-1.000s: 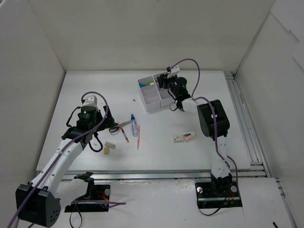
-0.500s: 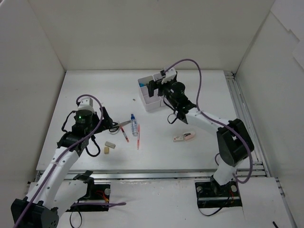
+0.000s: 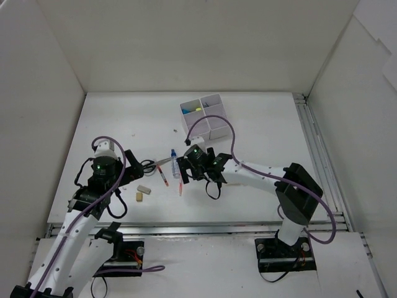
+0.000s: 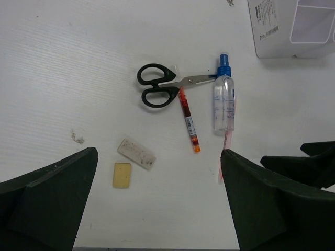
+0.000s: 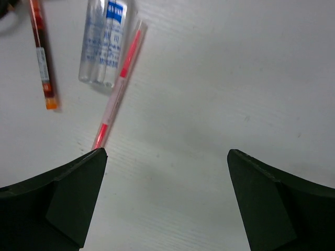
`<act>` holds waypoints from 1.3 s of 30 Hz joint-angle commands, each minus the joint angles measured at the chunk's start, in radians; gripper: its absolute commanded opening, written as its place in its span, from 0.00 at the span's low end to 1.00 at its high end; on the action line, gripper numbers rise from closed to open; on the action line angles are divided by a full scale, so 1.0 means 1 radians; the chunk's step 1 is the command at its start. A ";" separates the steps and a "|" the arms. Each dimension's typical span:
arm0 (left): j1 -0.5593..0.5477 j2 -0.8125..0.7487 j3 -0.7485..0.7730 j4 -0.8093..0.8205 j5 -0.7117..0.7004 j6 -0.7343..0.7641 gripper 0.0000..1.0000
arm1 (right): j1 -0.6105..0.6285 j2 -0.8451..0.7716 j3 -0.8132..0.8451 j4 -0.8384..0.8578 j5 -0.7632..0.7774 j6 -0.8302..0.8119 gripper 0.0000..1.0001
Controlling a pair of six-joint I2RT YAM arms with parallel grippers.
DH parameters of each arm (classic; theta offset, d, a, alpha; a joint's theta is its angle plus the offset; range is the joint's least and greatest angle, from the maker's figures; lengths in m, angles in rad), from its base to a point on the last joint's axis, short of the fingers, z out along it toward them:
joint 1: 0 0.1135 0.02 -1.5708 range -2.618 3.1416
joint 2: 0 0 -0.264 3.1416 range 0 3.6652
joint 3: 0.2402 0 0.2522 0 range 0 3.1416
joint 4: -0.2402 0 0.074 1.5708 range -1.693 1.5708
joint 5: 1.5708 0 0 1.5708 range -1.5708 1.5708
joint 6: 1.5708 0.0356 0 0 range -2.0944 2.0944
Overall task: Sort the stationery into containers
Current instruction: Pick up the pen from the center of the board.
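Hovering right fingers (image 5: 52,209) wide beside pink pen (image 5: 118,86) touching bottle (image 5: 102,42); left fingers (image 4: 47,198) wide above scissors (image 4: 157,86), erasers (image 4: 136,153).

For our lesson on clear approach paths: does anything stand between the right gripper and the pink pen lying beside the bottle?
Nothing visible does. The open right gripper hangs over bare table, the pink pen ending near one finger. The bottle lies along the pen's far side, not between.
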 commanded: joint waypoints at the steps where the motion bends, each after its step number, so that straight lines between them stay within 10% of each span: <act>1: -0.008 -0.016 -0.011 0.021 0.014 -0.031 0.99 | 0.058 0.058 0.021 -0.095 0.052 0.136 0.98; 19: -0.018 -0.056 -0.085 0.051 0.098 -0.021 0.99 | 0.138 0.213 0.165 -0.109 0.190 0.180 0.98; 34: -0.018 -0.025 -0.088 0.074 0.127 -0.007 1.00 | 0.092 0.234 0.155 -0.122 0.250 0.546 0.97; 39: -0.018 -0.016 -0.089 0.086 0.137 0.001 0.99 | 0.089 0.248 0.149 -0.134 0.262 0.557 0.77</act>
